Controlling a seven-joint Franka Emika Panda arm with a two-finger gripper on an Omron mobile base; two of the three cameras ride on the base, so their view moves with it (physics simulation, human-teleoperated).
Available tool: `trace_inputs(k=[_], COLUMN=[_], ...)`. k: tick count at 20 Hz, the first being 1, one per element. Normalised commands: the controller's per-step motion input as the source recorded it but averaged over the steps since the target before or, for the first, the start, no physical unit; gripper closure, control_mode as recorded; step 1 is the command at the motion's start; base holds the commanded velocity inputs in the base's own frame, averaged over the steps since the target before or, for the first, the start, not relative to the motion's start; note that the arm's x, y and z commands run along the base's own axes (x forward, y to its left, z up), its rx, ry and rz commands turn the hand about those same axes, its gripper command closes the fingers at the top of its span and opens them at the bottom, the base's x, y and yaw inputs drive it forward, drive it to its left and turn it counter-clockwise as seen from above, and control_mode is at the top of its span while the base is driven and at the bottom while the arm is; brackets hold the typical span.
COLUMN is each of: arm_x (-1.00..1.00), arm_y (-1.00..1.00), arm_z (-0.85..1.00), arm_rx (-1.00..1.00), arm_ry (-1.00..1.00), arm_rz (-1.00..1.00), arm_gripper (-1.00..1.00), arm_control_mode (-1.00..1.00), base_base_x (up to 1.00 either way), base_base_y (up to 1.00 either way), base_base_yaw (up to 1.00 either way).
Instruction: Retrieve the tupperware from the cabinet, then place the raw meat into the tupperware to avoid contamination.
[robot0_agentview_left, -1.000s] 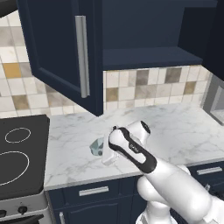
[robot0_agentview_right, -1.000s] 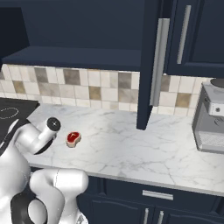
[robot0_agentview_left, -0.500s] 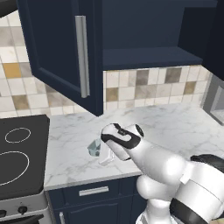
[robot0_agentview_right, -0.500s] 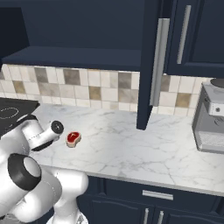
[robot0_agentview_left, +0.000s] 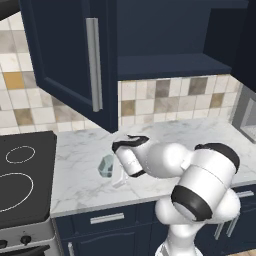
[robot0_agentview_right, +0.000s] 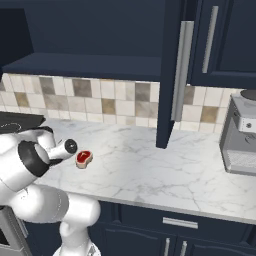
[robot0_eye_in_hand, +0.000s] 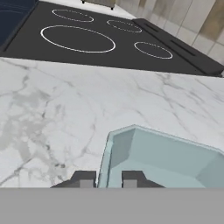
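Gripper is clamping one tupperware by its rim over the marble counter — we are counting one raw meat lying apart, one cabinet standing open; no writing is reading legibly.

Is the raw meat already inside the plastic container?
No, in the right base view the raw meat lies directly on the marble counter, and in the hand view the plastic container holds nothing.
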Motion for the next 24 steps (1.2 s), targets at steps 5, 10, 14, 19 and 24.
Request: trace_inputs(k=[5, 10, 14, 19, 24], arm_x=[0.30, -0.01, -0.11, -0.16, -0.18], arm_y=[0.06, -0.01, -0.09, -0.11, -0.15], arm_z=[-0.26, -0.05, 0.02, 0.13, 0.17], arm_rx=[0.00, 0.00, 0.00, 0.00, 0.00], arm_ry=[0.01, 0.05, 0.06, 0.02, 0.00], arm_rz=[0.01, 0.00, 0.00, 0.00, 0.00], arm_gripper=[1.00, -1.00, -1.00, -1.00, -1.00], arm_control_mode=[-1.00, -1.00, -1.00, -1.00, -1.00], base_base_x=[0.00, 0.00, 0.00, 0.00, 0.00], base_base_y=[0.00, 0.00, 0.00, 0.00, 0.00], base_base_yaw=[0.00, 0.00, 0.00, 0.00, 0.00])
